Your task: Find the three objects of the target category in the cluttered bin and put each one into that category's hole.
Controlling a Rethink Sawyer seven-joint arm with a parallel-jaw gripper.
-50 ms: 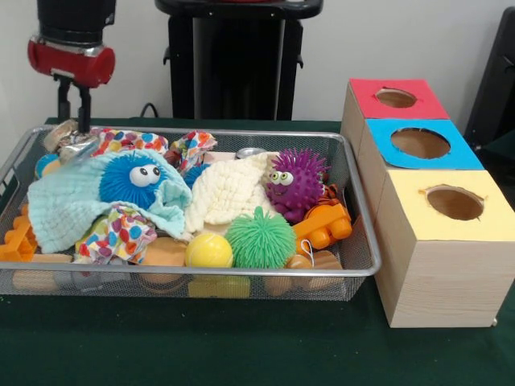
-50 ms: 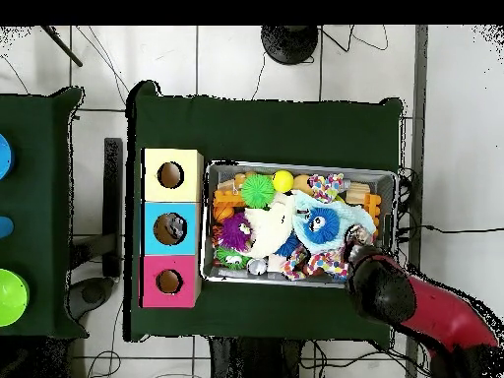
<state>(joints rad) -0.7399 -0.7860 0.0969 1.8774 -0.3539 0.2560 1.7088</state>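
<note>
A wire mesh bin (image 1: 364, 241) on the green table holds a jumble of toys. Among them are a blue spiky ball with eyes (image 1: 133, 178), a purple spiky ball with eyes (image 1: 294, 178), a green spiky ball (image 1: 259, 237) and a smooth yellow ball (image 1: 209, 251). My gripper (image 1: 73, 112) hangs over the bin's back-left corner in the front view. Its two fingers stand apart, down at a crinkled silvery thing (image 1: 71, 143). In the overhead view the arm (image 2: 394, 295) hides the gripper at the bin's lower right corner.
Three wooden boxes with round holes stand beside the bin: red (image 1: 396, 98), blue (image 1: 420, 143), yellow (image 1: 455, 203). A pale blue cloth (image 1: 68, 209), cream cloth (image 1: 225, 193), dotted cloth (image 1: 121, 229), orange plastic toy (image 1: 323, 225) and wooden blocks (image 1: 165, 253) also fill the bin.
</note>
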